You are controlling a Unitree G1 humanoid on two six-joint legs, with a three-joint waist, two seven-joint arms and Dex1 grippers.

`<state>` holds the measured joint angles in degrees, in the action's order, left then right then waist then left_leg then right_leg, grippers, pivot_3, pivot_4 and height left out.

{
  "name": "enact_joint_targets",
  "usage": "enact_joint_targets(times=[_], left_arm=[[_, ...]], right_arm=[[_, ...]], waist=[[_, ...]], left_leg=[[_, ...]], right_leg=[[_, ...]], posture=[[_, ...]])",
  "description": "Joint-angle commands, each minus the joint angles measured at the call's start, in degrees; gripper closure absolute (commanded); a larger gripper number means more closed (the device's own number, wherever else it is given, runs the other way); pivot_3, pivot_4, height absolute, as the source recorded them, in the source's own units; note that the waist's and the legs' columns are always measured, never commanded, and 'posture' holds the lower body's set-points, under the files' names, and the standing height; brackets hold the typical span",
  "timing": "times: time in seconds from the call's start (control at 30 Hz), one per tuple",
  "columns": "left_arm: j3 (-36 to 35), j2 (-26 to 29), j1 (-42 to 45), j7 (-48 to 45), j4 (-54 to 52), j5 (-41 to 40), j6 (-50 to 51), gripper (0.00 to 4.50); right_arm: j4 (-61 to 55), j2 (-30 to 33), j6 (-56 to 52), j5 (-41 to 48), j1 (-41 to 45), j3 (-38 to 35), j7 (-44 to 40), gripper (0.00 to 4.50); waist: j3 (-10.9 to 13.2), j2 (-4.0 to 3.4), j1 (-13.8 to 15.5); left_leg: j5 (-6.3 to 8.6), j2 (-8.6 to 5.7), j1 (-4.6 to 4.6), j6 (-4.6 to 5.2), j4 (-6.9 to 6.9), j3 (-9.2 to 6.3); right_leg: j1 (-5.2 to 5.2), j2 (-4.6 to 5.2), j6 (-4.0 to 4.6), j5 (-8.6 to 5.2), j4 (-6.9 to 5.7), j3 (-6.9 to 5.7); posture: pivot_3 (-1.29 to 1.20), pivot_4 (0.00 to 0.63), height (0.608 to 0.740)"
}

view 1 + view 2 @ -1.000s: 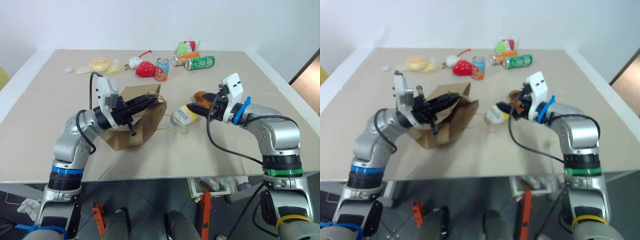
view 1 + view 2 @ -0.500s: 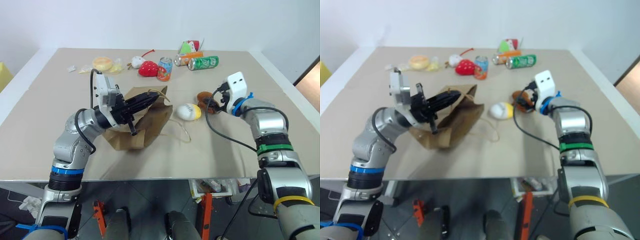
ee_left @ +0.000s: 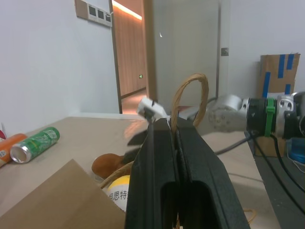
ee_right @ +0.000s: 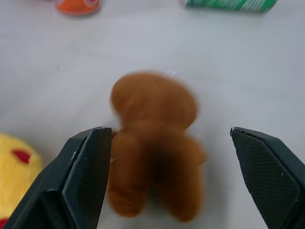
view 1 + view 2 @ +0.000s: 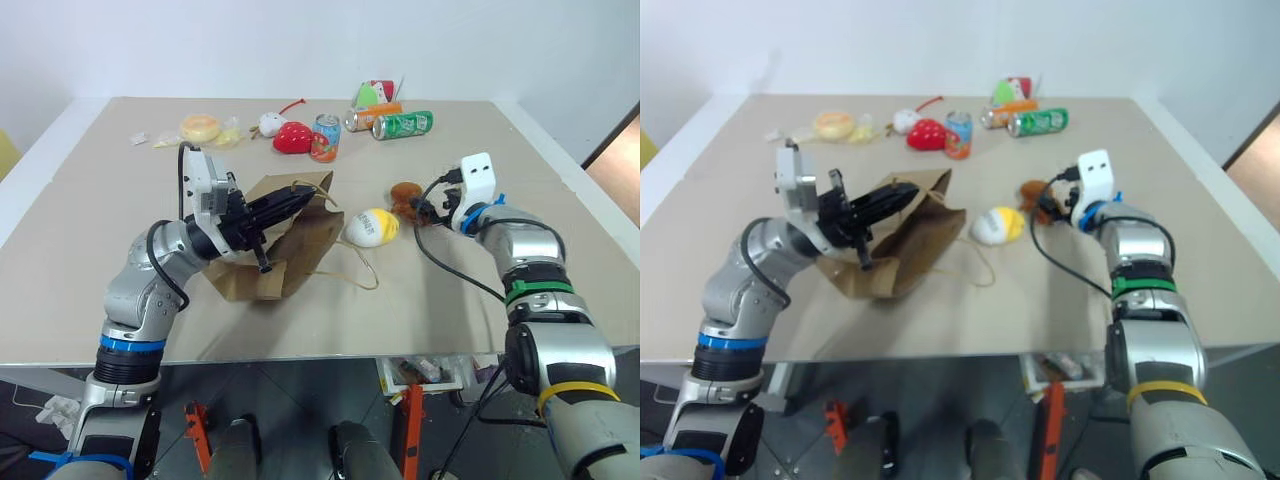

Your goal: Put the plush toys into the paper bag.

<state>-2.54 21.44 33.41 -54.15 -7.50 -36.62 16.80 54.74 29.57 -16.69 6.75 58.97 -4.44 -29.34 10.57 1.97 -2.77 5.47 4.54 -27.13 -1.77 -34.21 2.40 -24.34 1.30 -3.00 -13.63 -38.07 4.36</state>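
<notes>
The brown plush toy (image 4: 153, 143) lies on the counter (image 5: 450, 330) between the right gripper's (image 4: 176, 176) wide-spread fingers, untouched. The left gripper (image 5: 300, 200) is clamped on the paper bag's (image 5: 300, 245) cord handle (image 3: 188, 102).

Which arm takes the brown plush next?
Right. Its gripper is open with the brown plush between its fingers, not yet closed on it. The left gripper is shut on the paper bag handle, likely holding the bag open.
</notes>
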Motion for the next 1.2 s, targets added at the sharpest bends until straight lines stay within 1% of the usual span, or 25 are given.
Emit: enact_joint_targets(times=[0.03, 0.2, 0.23, 0.27, 0.3, 0.33, 0.37, 0.4, 0.43, 0.47, 0.5, 0.53, 0.57, 0.6, 0.63, 0.73, 0.83, 0.9, 1.0, 1.03, 1.1, 1.2], left_arm=[[-1.2, 0.7, 1.0, 0.0, -1.7, -0.9, 0.0, 4.50], [-1.4, 0.8, 0.9, 0.4, -1.9, -0.8, -0.1, 4.50], [-1.4, 0.8, 0.9, 0.5, -2.0, -0.7, -0.2, 4.50], [-1.5, 0.8, 0.9, 0.6, -1.9, -0.7, -0.2, 4.50], [-1.6, 1.0, 0.9, 0.6, -1.9, -0.5, -0.3, 4.50], [-1.7, 1.1, 0.8, 0.6, -1.9, -0.5, -0.4, 4.50], [-1.8, 1.2, 0.8, 0.6, -1.9, -0.5, -0.4, 4.50], [-1.9, 1.3, 0.8, 0.6, -1.8, -0.6, -0.4, 4.50], [-2.1, 1.4, 0.9, 0.5, -1.7, -0.6, -0.4, 4.50], [-2.2, 1.5, 1.0, 0.4, -1.6, -0.7, -0.4, 4.50], [-2.4, 1.9, 1.2, 0.1, -1.6, -1.0, -0.2, 4.50], [-2.7, 2.3, 1.5, -0.2, -1.6, -1.4, 0.1, 4.50], [-2.9, 2.7, 1.7, -0.5, -1.7, -1.8, 0.5, 4.50], [-3.2, 3.3, 1.9, -1.0, -1.8, -2.7, 1.4, 4.50], [-3.3, 3.7, 2.2, -1.3, -1.9, -3.5, 2.2, 4.50], [-3.8, 5.0, 2.5, -2.0, -2.1, -5.6, 4.9, 4.50], [-3.7, 6.4, 2.2, -2.6, -2.7, -7.3, 7.6, 4.50], [-3.7, 6.6, 1.9, -2.7, -3.1, -7.6, 8.4, 4.50], [-3.7, 6.8, 1.7, -2.5, -3.6, -8.0, 9.1, 4.50], [-3.8, 6.6, 1.7, -2.3, -3.7, -8.3, 9.3, 4.50], [-4.0, 6.3, 1.8, -1.8, -3.9, -8.7, 9.5, 4.50], [-4.2, 6.2, 1.9, -1.8, -3.8, -8.6, 9.5, 4.50]], right_arm=[[3.2, -2.6, 2.6, -1.2, 2.5, 0.0, 2.2, 0.19], [5.3, -4.2, 2.9, -1.9, 2.4, -0.2, 2.9, 0.19], [5.4, -4.1, 3.0, -2.0, 2.3, -0.3, 3.0, 0.74], [5.3, -4.0, 3.3, -2.0, 2.3, -0.5, 3.0, 0.87], [5.1, -3.8, 3.5, -2.1, 2.1, -0.5, 2.8, 1.21], [4.9, -3.6, 3.6, -2.3, 2.0, -0.5, 2.7, 1.73], [4.7, -3.4, 3.9, -2.5, 1.9, -0.4, 2.7, 2.01], [4.4, -3.3, 3.9, -2.6, 1.7, -0.4, 2.5, 2.76], [4.1, -3.2, 3.9, -2.7, 1.6, -0.4, 2.3, 2.94], [3.9, -3.2, 4.0, -2.8, 1.6, -0.3, 2.1, 3.46], [3.2, -3.1, 3.8, -2.8, 1.4, -0.3, 1.8, 3.56], [2.5, -3.1, 3.7, -2.9, 1.1, -0.1, 1.6, 4.05], [1.7, -3.0, 3.7, -3.1, 0.9, 0.1, 1.5, 4.30], [0.3, -2.9, 3.4, -2.6, 0.7, -0.3, 1.3, 4.45], [-1.0, -2.9, 3.1, -1.6, 0.8, -1.1, 0.9, 4.45], [-9.9, -3.0, 0.4, 5.7, 0.9, -6.0, -4.2, 4.45], [-23.8, -1.6, -4.4, 14.0, -0.9, -9.5, -11.0, 4.45], [-33.2, -0.1, -10.9, 19.8, -3.2, -10.2, -15.7, 4.45], [-48.3, 4.7, -19.0, 26.4, -9.4, -7.3, -24.2, 4.45], [-52.8, 7.7, -20.4, 26.4, -12.3, -4.8, -27.7, 4.45], [-57.3, 12.2, -21.1, 24.8, -16.1, -1.0, -31.6, 4.45], [-58.4, 14.5, -21.1, 23.2, -17.2, 1.5, -32.5, 4.45]], waist=[[0.0, -0.01, 0.0], [0.0, -0.01, 0.0], [0.0, -0.01, 0.0], [0.0, -0.01, 0.0], [0.0, -0.01, 0.0], [0.0, -0.01, 0.0], [0.0, -0.01, 0.0], [0.0, -0.01, 0.0], [0.0, -0.01, 0.0], [0.0, -0.01, 0.0], [0.0, -0.01, 0.0], [0.0, -0.01, 0.0], [0.0, -0.01, 0.0], [0.0, -0.02, 0.0], [0.0, -0.02, 0.0], [0.1, -0.09, 0.0], [0.1, -0.14, 0.0], [0.1, -0.14, 0.2], [0.1, -0.11, 0.6], [0.1, -0.11, 0.6], [0.1, -0.10, 1.0], [0.1, -0.15, 0.7]], left_leg=[[0.00, 0.00, 0.00, 0.00, 0.00, 0.00], [0.00, -0.01, -0.01, 0.00, 0.01, 0.00], [0.00, 0.00, -0.01, 0.00, 0.01, 0.00], [0.00, -0.01, -0.01, 0.00, 0.01, 0.00], [0.00, 0.00, -0.01, 0.00, 0.00, 0.00], [0.00, -0.01, -0.01, 0.00, 0.00, 0.00], [0.00, 0.00, -0.01, 0.00, 0.00, 0.00], [0.00, 0.00, 0.00, 0.00, 0.00, 0.00], [0.00, 0.00, 0.00, 0.00, 0.00, 0.00], [0.00, 0.00, 0.00, 0.00, 0.00, 0.00], [0.00, 0.00, 0.00, 0.00, 0.00, 0.00], [0.00, 0.00, 0.01, 0.00, 0.00, 0.00], [0.00, 0.00, 0.01, 0.00, 0.00, 0.00], [0.00, 0.01, 0.02, 0.00, 0.00, 0.00], [0.00, 0.00, 0.02, 0.00, 0.00, 0.00], [0.00, 0.00, 0.01, 0.00, 0.00, 0.00], [0.00, 0.01, 0.00, 0.00, 0.04, 0.00], [0.00, 0.00, -0.01, 0.00, 0.13, -0.02], [0.04, 0.00, -0.01, -0.05, 0.21, -0.12], [0.04, 0.00, -0.01, -0.06, 0.21, -0.13], [0.05, -0.02, -0.02, -0.07, 0.22, -0.13], [0.05, -0.02, -0.01, -0.07, 0.18, -0.06]], right_leg=[[0.00, 0.00, 0.00, 0.00, 0.00, 0.00], [0.01, 0.00, -0.04, -0.01, 0.00, 0.01], [0.01, 0.00, -0.03, -0.01, 0.00, 0.01], [0.01, 0.00, -0.03, -0.01, 0.00, 0.01], [0.01, 0.00, -0.03, -0.01, 0.00, 0.01], [0.01, 0.00, -0.02, 0.00, 0.00, 0.01], [0.01, 0.00, -0.02, 0.00, 0.00, 0.01], [0.01, 0.00, -0.02, 0.01, 0.00, 0.01], [0.01, 0.00, -0.02, 0.01, 0.00, 0.01], [0.01, 0.00, -0.01, 0.01, 0.00, 0.01], [0.01, 0.00, -0.01, 0.02, 0.00, 0.01], [0.01, 0.00, -0.01, 0.02, 0.00, 0.01], [0.01, 0.00, -0.01, 0.03, 0.00, 0.01], [0.01, -0.01, 0.00, 0.04, 0.00, 0.01], [0.01, -0.01, 0.00, 0.04, -0.01, 0.01], [0.00, 0.00, -0.01, 0.04, -0.01, 0.01], [0.00, -0.01, -0.08, -0.01, -0.01, 0.01], [-0.01, -0.01, -0.10, -0.07, -0.02, 0.01], [0.06, 0.00, 0.05, -0.18, -0.01, -0.10], [0.06, 0.00, 0.07, -0.18, -0.01, -0.10], [0.07, 0.04, 0.12, -0.24, 0.01, -0.14], [0.01, 0.06, 0.11, -0.27, 0.01, -0.10]], posture=[[0.00, 0.150, 0.740], [0.00, 0.150, 0.740], [0.00, 0.150, 0.740], [0.00, 0.150, 0.740], [0.00, 0.150, 0.740], [0.00, 0.150, 0.740], [0.00, 0.150, 0.740], [0.00, 0.150, 0.740], [0.00, 0.150, 0.740], [0.00, 0.150, 0.740], [0.00, 0.150, 0.740], [0.00, 0.150, 0.740], [0.00, 0.150, 0.740], [0.00, 0.150, 0.740], [0.00, 0.150, 0.740], [0.00, 0.150, 0.740], [0.00, 0.150, 0.740], [0.00, 0.150, 0.740], [0.00, 0.150, 0.740], [0.00, 0.150, 0.740], [0.00, 0.150, 0.740], [0.00, 0.150, 0.740]])
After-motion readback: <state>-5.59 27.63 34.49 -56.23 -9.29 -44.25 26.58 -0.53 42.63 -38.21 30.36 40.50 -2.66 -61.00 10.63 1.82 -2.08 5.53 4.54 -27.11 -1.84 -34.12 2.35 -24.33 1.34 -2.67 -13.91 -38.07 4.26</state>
